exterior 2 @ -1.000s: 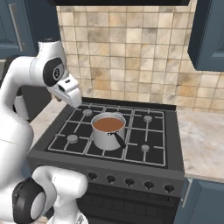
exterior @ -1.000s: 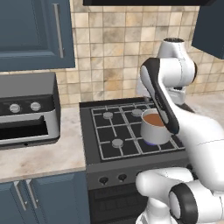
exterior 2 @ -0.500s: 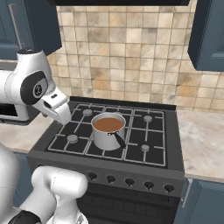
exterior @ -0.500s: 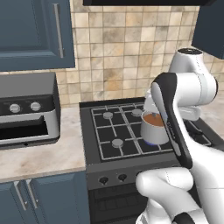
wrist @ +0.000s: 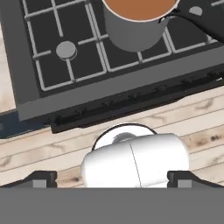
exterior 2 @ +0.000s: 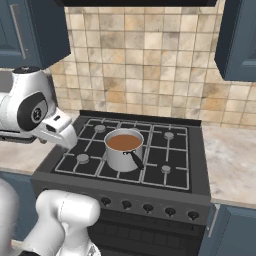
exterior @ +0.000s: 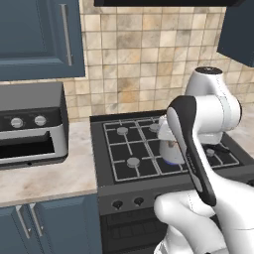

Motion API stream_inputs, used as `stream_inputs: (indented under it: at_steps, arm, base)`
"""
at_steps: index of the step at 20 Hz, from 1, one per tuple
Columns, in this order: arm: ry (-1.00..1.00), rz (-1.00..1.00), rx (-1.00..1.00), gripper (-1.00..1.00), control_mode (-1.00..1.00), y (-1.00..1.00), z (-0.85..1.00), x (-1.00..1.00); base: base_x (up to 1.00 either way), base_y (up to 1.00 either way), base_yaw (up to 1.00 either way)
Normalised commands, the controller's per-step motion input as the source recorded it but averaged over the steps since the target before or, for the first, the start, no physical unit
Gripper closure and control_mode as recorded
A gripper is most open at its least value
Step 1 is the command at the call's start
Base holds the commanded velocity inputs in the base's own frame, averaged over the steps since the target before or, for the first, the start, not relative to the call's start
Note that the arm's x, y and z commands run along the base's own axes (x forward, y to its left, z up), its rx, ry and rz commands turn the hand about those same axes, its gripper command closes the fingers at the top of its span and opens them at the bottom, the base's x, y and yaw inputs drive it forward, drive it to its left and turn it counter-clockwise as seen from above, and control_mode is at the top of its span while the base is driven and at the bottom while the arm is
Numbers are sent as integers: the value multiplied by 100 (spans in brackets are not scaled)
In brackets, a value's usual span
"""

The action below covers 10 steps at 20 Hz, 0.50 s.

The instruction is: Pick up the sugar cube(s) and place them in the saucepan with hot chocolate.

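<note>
Your saucepan of hot chocolate sits mid-stove, handle pointing toward the front. Your gripper hangs short of the stove's front edge, jaws spread wide, holding nothing.

The stove stands between two stretches of counter, with the tiled wall behind it at twelve o'clock. The saucepan with hot chocolate sits on the stove's grate just left of centre, among the four burners; its handle points toward five o'clock, at the stove's front edge. In the right base view, burners lie at about eleven, two, four and nine o'clock from the pan. A toaster oven rests on the counter at nine o'clock from the stove, against the wall. Cabinets hang above it, and another hangs at the stove's upper right. The knobs run along the stove's front, below the grate.
</note>
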Motion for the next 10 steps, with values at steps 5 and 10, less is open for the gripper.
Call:
stream_inputs:
  at_steps: [5, 10]
  arm:
    - [1, 11, -12, -100, -100, 41, -60, 0]
    - [8, 7, -13, -100, -100, 53, -43, 0]
  base:
    - [0, 0, 0]
    - [0, 0, 0]
